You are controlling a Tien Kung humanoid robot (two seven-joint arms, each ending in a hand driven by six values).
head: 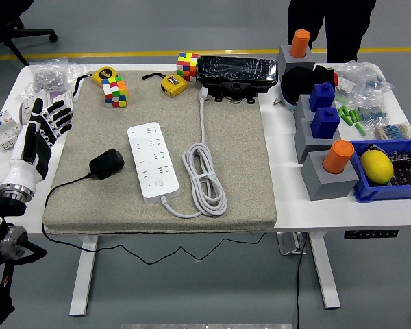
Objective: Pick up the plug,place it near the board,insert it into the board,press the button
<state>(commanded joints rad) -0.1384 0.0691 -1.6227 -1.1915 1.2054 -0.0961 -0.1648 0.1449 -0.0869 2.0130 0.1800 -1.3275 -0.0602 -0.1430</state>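
The power strip point(151, 161), white, lies on the grey mat point(240, 171) that covers the left part of the table point(329, 209), and serves as the reference for the positions below.

The plug point(106, 163), a black adapter, lies flat on the mat just left of the power strip, near its middle, not touching it. Its thin black cable point(58, 188) runs from it further left, then curls off the mat's near left corner and hangs below the table edge.

The left robot hand point(41, 130), white with black joints, is well left of the power strip, over the mat's left edge. Its fingers point(58, 113) are spread apart and point away from the robot; it holds nothing. The plug lies to the hand's right and slightly nearer the robot, clear of it, with bare mat between them. The right robot hand is not in view.

The strip's own white cord point(204, 179) lies coiled just right of it. Beyond the strip's far end stand two colour cubes point(114, 92), two yellow tape measures point(172, 84) and a black wrapped device point(236, 72). Well right of the strip, off the mat, stand grey blocks with orange pegs point(340, 156) and a blue bin point(387, 171) holding a lemon point(377, 166). A person in dark clothing point(332, 24) stands at the table's far side.
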